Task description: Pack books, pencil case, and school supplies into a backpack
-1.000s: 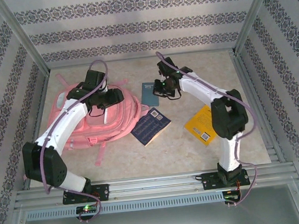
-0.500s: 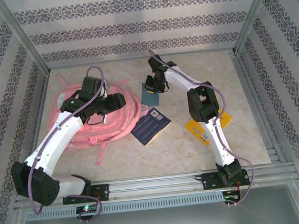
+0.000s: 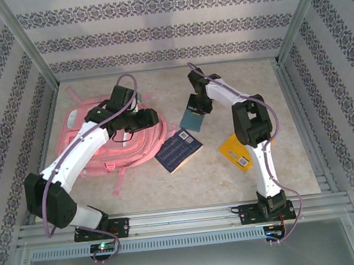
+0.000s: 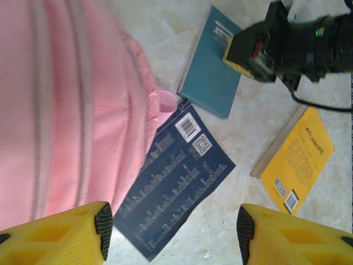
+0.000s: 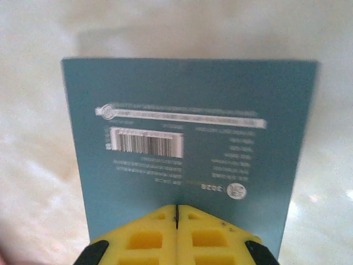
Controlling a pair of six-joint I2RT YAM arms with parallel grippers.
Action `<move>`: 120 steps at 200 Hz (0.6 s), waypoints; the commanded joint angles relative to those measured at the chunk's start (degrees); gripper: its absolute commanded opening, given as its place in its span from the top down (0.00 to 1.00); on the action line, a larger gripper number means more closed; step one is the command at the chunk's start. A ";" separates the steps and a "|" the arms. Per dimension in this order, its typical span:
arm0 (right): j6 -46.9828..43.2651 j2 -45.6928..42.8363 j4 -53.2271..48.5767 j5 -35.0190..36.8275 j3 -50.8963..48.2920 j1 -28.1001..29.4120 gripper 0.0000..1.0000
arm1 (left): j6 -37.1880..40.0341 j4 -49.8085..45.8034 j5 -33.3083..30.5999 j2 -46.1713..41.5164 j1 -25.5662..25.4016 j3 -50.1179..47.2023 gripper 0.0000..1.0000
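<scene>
Right gripper shut tight over the flat teal-blue notebook mid-frame; left gripper gaping, empty, raised over the big pink fabric backpack.

Bright, even light with soft shadows; the right wrist view of the teal notebook seems slightly blurred.

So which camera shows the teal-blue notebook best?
The right wrist view: the flat teal-blue notebook looms large, barcode and print facing the camera, under the shut right gripper. The left wrist view shows it slanted, one corner hidden; the top view shows it tiny.
</scene>
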 commanded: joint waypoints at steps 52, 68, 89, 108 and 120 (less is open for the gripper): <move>8.74 -22.04 10.14 -5.05 -30.02 -1.65 0.96 | 0.82 1.58 1.32 16.09 -8.41 13.58 0.37; 3.05 -24.15 8.61 -5.40 -29.65 -2.21 0.86 | -0.36 2.32 1.62 19.28 -9.54 15.35 0.37; -4.23 -26.17 6.26 -2.97 -27.18 -4.49 0.62 | -4.46 4.40 2.74 23.47 -10.83 16.62 0.37; -10.25 -24.71 4.66 -0.58 -22.40 -7.10 0.46 | -7.86 5.80 4.19 27.76 -11.92 18.48 0.38; -14.24 -21.67 2.18 0.37 -17.69 -8.42 0.39 | -8.68 6.25 4.92 30.45 -12.65 19.61 0.38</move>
